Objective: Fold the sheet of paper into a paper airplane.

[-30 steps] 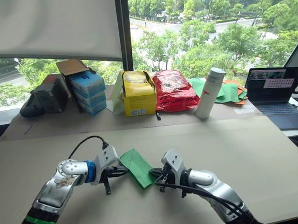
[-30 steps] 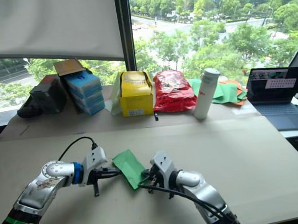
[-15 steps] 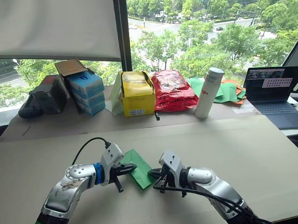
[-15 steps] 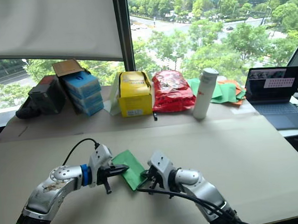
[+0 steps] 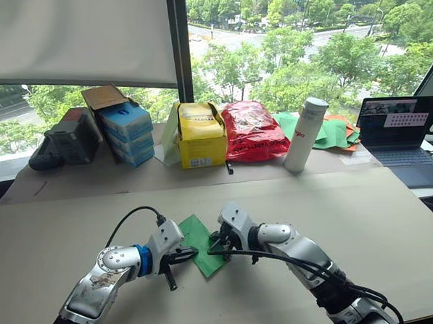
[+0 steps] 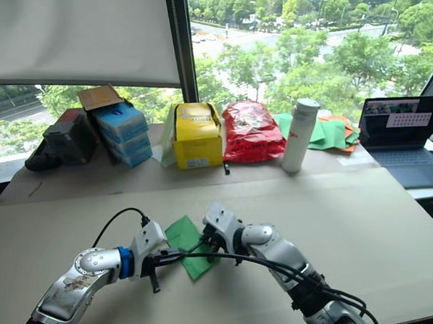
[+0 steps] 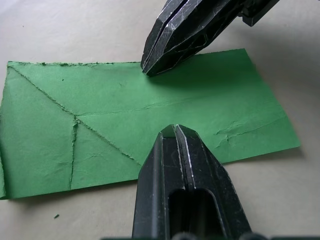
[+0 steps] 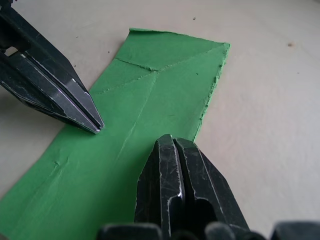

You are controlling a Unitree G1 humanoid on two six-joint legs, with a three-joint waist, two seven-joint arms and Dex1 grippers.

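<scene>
Fingers of both grippers are pressed together, holding nothing. The left gripper (image 7: 175,131) has its closed tips resting on one long edge of the sheet of paper (image 7: 125,120), while the right gripper (image 8: 174,141) presses its tips on the opposite long edge. That green sheet lies flat on the beige counter (image 5: 365,219) between the two arms, a folded strip with diagonal creases meeting near one end. From the head views the right gripper covers part of the sheet's edge.
</scene>
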